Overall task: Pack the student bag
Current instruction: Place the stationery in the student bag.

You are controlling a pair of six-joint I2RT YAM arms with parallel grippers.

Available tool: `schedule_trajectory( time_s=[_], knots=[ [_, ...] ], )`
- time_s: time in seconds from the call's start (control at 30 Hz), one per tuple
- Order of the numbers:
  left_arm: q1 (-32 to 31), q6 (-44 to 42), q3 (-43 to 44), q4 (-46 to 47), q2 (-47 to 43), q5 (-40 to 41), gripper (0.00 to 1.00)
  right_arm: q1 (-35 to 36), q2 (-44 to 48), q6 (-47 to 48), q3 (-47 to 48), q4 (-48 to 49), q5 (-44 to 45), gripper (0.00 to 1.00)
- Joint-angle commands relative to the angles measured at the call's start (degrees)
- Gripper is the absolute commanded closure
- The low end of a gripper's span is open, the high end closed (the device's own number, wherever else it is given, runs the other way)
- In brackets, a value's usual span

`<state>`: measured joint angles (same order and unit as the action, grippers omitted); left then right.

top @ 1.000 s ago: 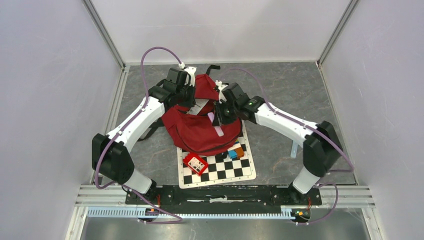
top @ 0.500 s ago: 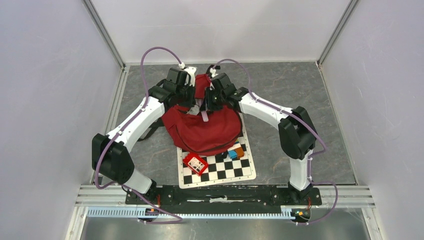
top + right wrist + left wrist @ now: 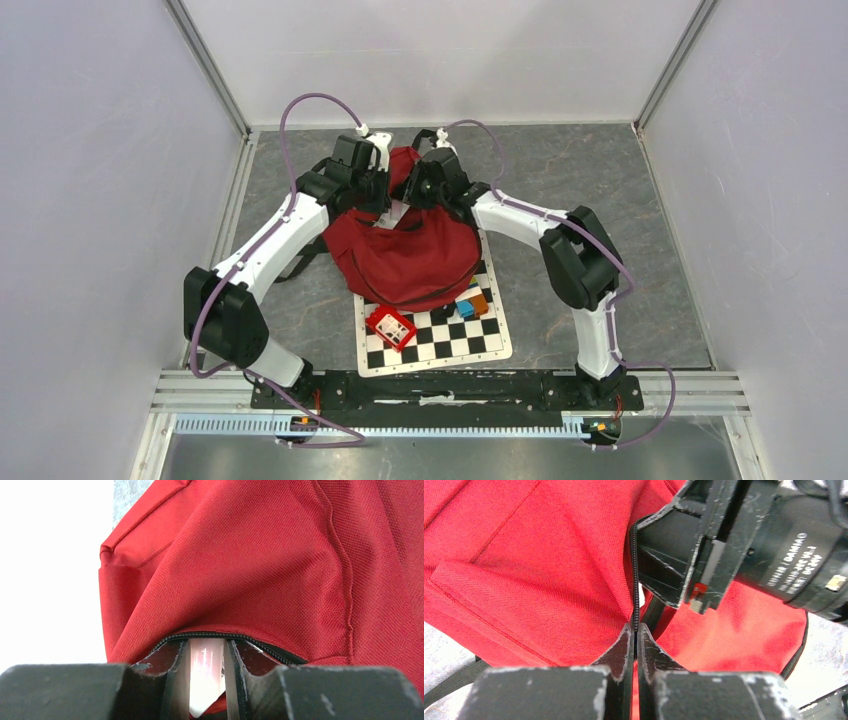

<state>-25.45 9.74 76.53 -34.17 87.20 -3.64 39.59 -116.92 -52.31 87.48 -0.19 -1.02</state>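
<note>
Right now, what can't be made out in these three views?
1. Inside of the student bag: top view, covered by its own red fabric.
2. The pale pink object in the right claw: right wrist view, far end hidden past the bag's zipper edge; type unclear.
3. The red box on the checkerboard: top view, too small to read its markings.
</note>
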Motion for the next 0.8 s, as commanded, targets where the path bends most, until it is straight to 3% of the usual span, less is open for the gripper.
schedule_trajectory(
  time_s=[0.0,0.17,0.37,0.77],
  knots=[
    [-0.24,2.83,1.34,1.83,-1.95,-4.27,0.98,1.02,-2.48,-3.21,2.56,9.29,6.54,1.0],
    [0.09,2.83,1.34,1.87,-1.86,-4.23,0.98,2.04,-2.74,-4.38,0.27,12.14,9.06,1.0],
    [0.49,2.92,1.42,1.93,-2.04,-4.46,0.98,2.43,0.4,-4.12,-5.3,13.75,12.48,0.73],
    [1.32,3.18,1.43,1.95,-2.13,-4.89,0.98,2.67,3.64,-1.27,-8.26,12.71,13.77,0.49]
  ],
)
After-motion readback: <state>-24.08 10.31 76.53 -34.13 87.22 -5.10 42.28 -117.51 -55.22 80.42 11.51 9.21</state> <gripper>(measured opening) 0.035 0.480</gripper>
